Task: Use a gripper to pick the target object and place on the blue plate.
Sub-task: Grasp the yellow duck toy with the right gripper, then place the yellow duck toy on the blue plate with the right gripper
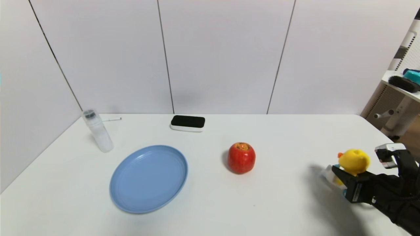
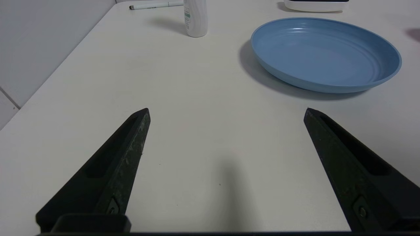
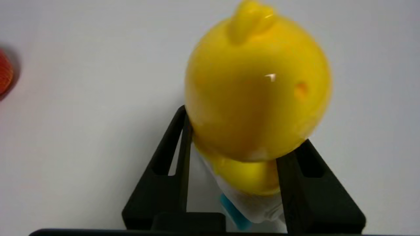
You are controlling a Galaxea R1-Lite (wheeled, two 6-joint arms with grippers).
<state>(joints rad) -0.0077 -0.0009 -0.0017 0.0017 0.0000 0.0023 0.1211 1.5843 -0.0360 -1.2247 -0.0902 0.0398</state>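
The target object, a yellow toy duck (image 1: 353, 161) with a white base and teal wheels, is near the table's right edge. My right gripper (image 1: 343, 175) reaches in from the right and is closing on it. In the right wrist view the duck (image 3: 259, 88) leans between the two black fingers (image 3: 164, 164), which are closing around its body. The blue plate (image 1: 148, 178) lies empty at the left centre of the table. My left gripper (image 2: 226, 111) hovers open over bare table, with the blue plate (image 2: 325, 55) ahead of it; this arm is out of the head view.
A red apple (image 1: 241, 157) stands between plate and duck. A clear bottle (image 1: 97, 131) and a pen (image 1: 111, 119) are at the back left. A black-topped white box (image 1: 187, 123) sits at the back centre. A shelf (image 1: 402, 87) stands beyond the right edge.
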